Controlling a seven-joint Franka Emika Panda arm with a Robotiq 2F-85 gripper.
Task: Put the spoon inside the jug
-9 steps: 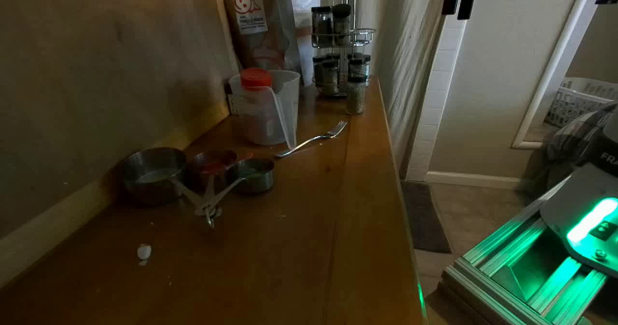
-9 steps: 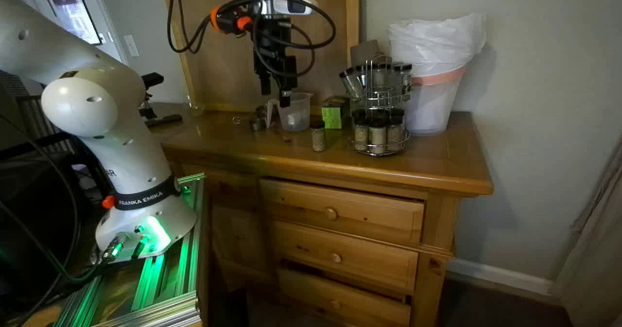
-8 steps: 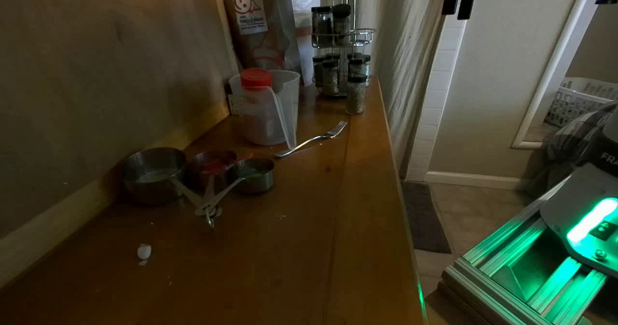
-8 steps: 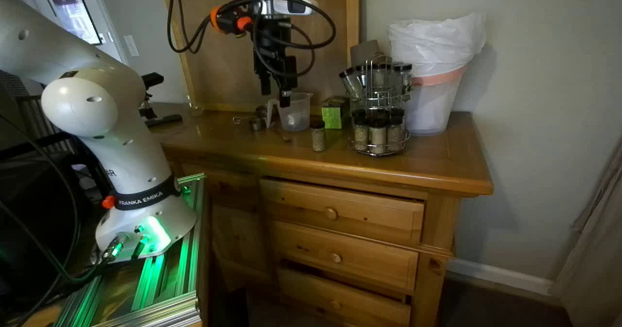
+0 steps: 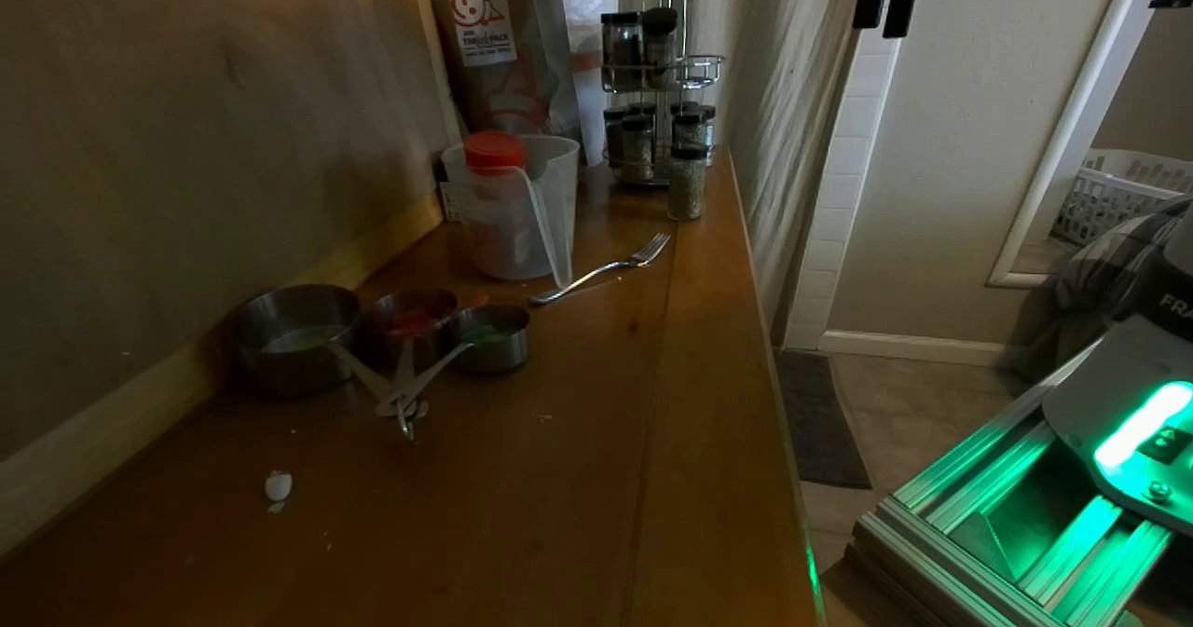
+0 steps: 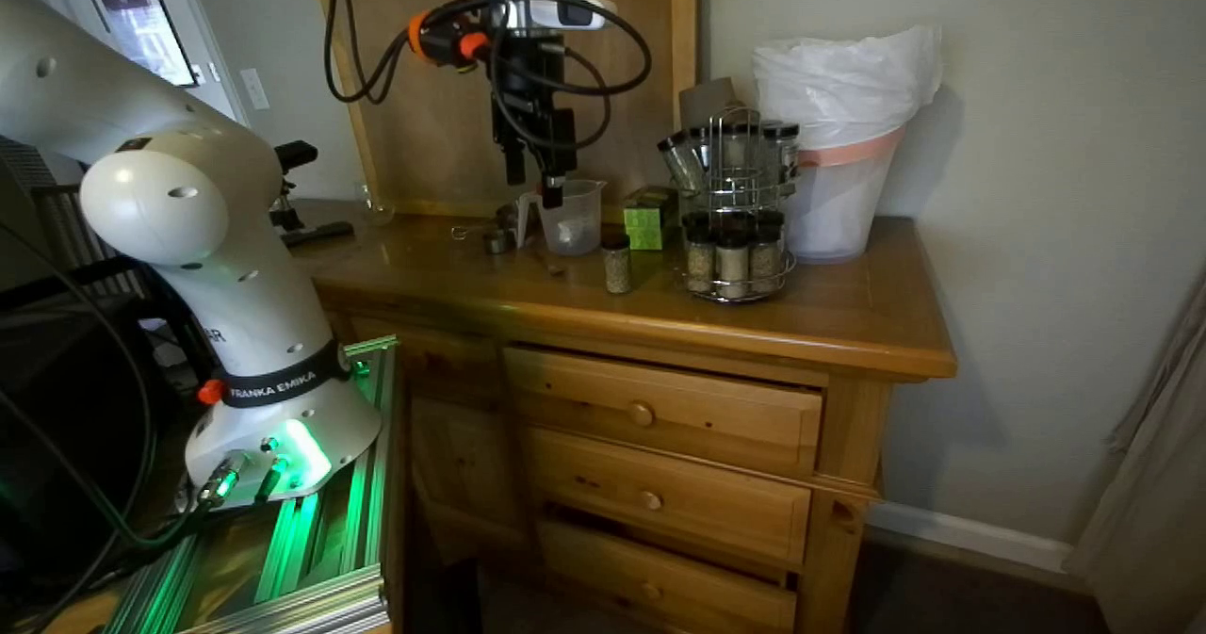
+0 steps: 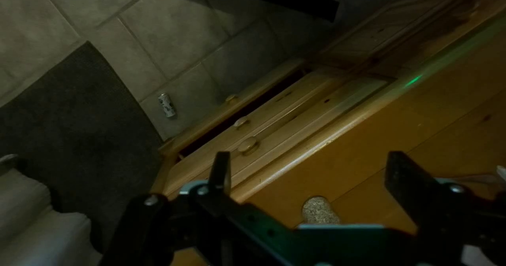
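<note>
A clear plastic jug (image 5: 562, 175) stands on the wooden dresser top, its handle facing the camera; it also shows in the other exterior view (image 6: 586, 219) with something white inside. A red-lidded bottle (image 5: 494, 152) overlaps it; I cannot tell whether it is inside or in front. No spoon shows in any view. A silvery fork (image 5: 606, 269) lies beside the jug, tines pointing away from it. My gripper (image 6: 533, 180) hangs above the dresser, pointing down, and also shows in an exterior view (image 5: 884, 20). In the wrist view my gripper (image 7: 310, 161) is open and empty, jaws wide apart.
Metal measuring cups (image 5: 494, 338) joined at their handles lie left of the fork. A spice jar (image 5: 687, 184) stands before a wire spice rack (image 6: 744, 238). A green box (image 6: 644, 224) and a lined bin (image 6: 848, 191) stand nearby. The dresser's front edge (image 7: 292, 161) borders the floor.
</note>
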